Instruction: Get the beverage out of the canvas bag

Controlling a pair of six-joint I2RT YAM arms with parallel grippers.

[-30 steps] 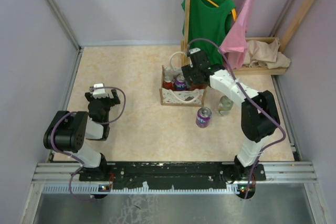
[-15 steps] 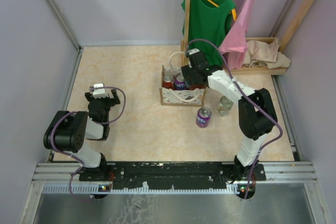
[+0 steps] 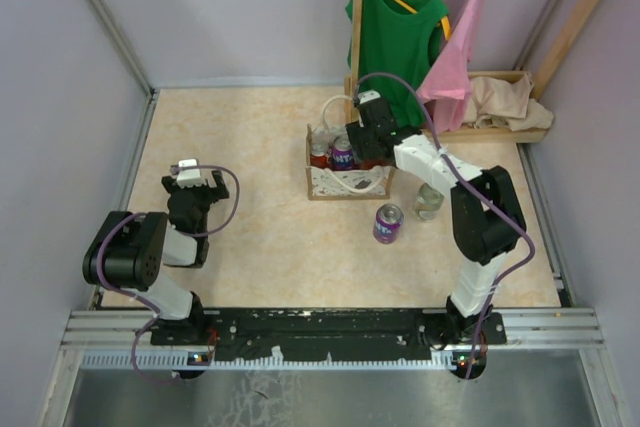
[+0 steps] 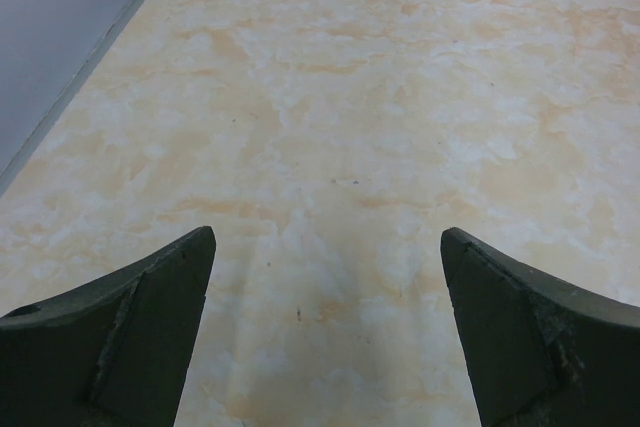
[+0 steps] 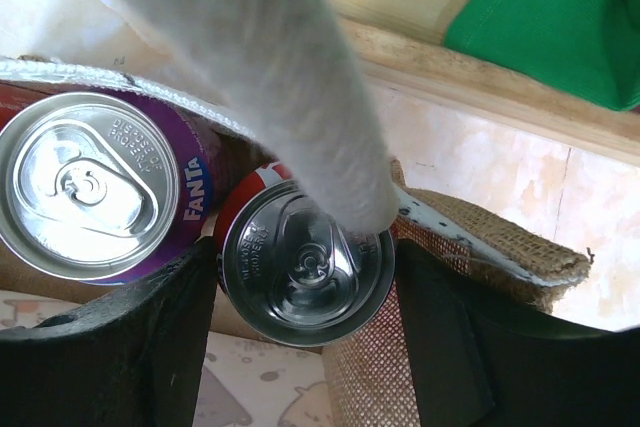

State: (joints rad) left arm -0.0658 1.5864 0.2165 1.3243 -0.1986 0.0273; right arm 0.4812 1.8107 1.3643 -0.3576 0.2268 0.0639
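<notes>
Toward the tabletop's far edge, my right gripper (image 3: pixel 360 147) straddles a red can (image 5: pixel 308 262) inside the canvas bag (image 3: pixel 345 185); whether it is clenched, I cannot tell. That can is not yet lifted; a purple can (image 3: pixel 388 223) stands outside. Left gripper (image 4: pixel 325 327) is released.

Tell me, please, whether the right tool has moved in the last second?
Yes. In the top view the right tool has shifted slightly left over the bag, toward its middle; the bag has stayed put.
</notes>
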